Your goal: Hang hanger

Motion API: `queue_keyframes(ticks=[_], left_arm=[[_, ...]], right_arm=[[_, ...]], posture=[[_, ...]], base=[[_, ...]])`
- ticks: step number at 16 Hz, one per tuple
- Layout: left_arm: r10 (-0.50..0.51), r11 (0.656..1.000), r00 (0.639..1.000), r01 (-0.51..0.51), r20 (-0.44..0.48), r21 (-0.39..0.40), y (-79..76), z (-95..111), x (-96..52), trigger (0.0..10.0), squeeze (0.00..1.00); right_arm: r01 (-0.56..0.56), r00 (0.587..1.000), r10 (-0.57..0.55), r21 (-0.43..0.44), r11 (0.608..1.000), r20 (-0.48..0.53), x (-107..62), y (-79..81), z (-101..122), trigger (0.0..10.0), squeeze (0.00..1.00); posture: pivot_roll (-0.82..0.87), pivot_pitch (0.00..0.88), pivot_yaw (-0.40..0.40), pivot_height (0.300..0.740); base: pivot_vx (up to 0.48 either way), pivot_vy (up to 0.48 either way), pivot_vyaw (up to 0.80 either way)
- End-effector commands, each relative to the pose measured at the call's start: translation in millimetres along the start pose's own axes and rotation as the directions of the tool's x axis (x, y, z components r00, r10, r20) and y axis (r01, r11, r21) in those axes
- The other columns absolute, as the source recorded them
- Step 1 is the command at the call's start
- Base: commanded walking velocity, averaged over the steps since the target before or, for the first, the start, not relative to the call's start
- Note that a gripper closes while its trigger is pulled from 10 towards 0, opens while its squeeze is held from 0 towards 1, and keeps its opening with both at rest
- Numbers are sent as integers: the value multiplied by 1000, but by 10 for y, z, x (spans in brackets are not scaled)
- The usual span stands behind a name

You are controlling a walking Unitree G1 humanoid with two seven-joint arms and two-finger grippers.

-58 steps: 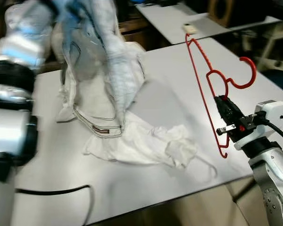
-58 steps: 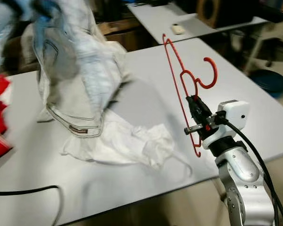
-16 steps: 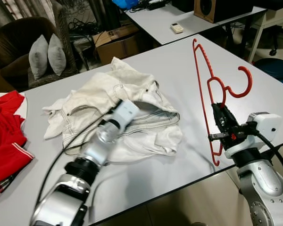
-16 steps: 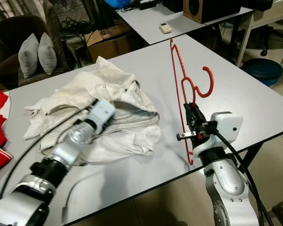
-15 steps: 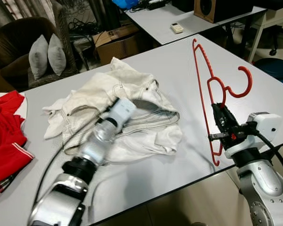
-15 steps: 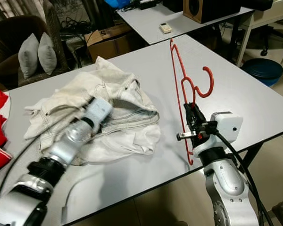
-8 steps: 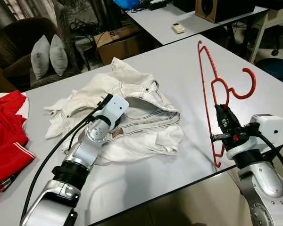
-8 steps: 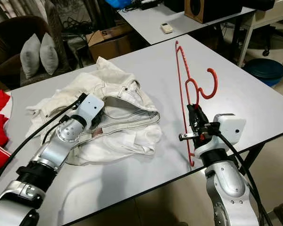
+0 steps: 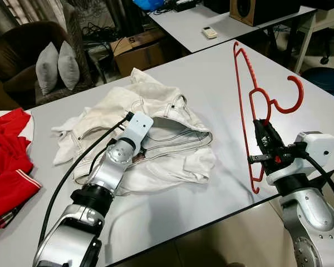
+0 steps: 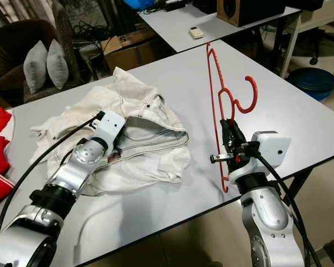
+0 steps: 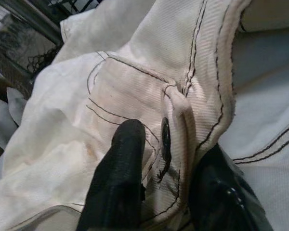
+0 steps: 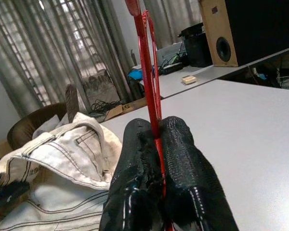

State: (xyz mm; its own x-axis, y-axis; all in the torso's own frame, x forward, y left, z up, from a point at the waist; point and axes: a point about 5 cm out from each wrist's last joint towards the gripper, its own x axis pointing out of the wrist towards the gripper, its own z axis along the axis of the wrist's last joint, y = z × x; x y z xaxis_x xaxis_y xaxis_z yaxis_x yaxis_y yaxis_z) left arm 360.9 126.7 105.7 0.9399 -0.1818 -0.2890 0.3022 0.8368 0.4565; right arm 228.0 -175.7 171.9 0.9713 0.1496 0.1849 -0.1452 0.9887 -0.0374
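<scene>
Holding red hanger [image 9: 253, 100] upright, right gripper [image 9: 261, 131] pinched thin stiff wire; left gripper [image 11: 166, 159] grasped soft white jeans [image 9: 156, 119] waistband.

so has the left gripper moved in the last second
Yes. The left gripper has come down with the white jeans to the table.
</scene>
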Motion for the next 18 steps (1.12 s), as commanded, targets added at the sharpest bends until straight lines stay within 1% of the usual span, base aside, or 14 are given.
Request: queue_keyframes(ticks=[1, 4, 5, 6, 8, 9, 10, 11, 12, 14, 15, 16, 17, 18], left_arm=[[27, 999, 999, -28, -37, -22, 106, -65, 3, 0, 0], [19, 999, 998, -21, -55, -48, 115, -101, 11, 0, 0], [5, 999, 999, -7, -46, -53, 118, -86, 17, 0, 0], [-14, 997, 1000, 13, -13, -75, 126, -30, 28, 0, 0], [-50, 986, 994, 65, 99, -154, 275, 254, 75, 0, 0], [-43, 986, 985, 69, 167, -152, 452, 483, 96, 0, 0], [-14, 990, 978, 42, 209, -131, 671, 698, 102, 0, 0], [1, 993, 975, 25, 223, -113, 791, 802, 98, 0, 0], [10, 994, 973, 15, 231, -107, 845, 850, 93, 0, 0], [32, 996, 967, -10, 252, -87, 1027, 976, 70, 0, 0], [34, 997, 965, -14, 261, -79, 1100, 1016, 55, 0, 0], [28, 998, 963, -12, 268, -61, 1154, 1046, 41, 0, 0], [-3, 999, 960, 13, 279, -34, 1174, 1078, 28, 0, 0], [-62, 998, 955, 64, 290, 2, 1156, 1115, 19, 0, 0]], right_arm=[[-9, 1000, 9, -4, 1000, 14, 38, 33, 10, 10000, 0], [-30, 999, 30, -6, 1000, 13, 29, 51, 12, 10000, 0], [-94, 996, 94, -5, 996, 8, -2, 88, 32, 10000, 0], [-152, 988, 152, 2, 988, 12, -49, 113, 67, 10000, 0], [-330, 944, 331, 61, 942, -9, -229, 161, 175, 10000, 0], [-437, 897, 441, 89, 895, -31, -348, 191, 234, 10000, 0], [-515, 852, 521, 100, 852, -49, -440, 192, 295, 10000, 0], [-552, 828, 559, 101, 828, -53, -483, 187, 333, 10000, 0], [-573, 811, 582, 114, 811, -58, -512, 189, 344, 10000, 0], [-633, 750, 649, 147, 760, -128, -609, 174, 312, 10000, 0], [-636, 734, 656, 164, 754, -174, -629, 155, 265, 10000, 0], [-625, 731, 650, 177, 760, -207, -621, 140, 217, 10000, 0], [-600, 740, 627, 181, 779, -243, -583, 118, 151, 10000, 0], [-556, 761, 587, 188, 810, -277, -512, 91, 73, 10000, 0]], posture=[[-240, 0, 256, 740], [-243, 0, 266, 740], [-245, 0, 270, 740], [-245, 0, 271, 740], [-242, 0, 268, 740], [-237, 0, 257, 740], [-234, 0, 250, 740], [-233, 0, 243, 740], [-231, 0, 234, 740], [-230, 0, 214, 740], [-230, 0, 208, 740], [-229, 0, 205, 740], [-226, 0, 204, 740], [-225, 0, 207, 740]], base=[[0, 0, 0], [0, 0, 0], [0, 0, 0], [0, 0, 0], [0, 0, 0], [0, 0, 0], [0, 0, 0], [0, 0, 0], [0, 0, 0], [0, 0, 0], [0, 0, 0], [0, 0, 0], [0, 0, 0], [0, 0, 0]])
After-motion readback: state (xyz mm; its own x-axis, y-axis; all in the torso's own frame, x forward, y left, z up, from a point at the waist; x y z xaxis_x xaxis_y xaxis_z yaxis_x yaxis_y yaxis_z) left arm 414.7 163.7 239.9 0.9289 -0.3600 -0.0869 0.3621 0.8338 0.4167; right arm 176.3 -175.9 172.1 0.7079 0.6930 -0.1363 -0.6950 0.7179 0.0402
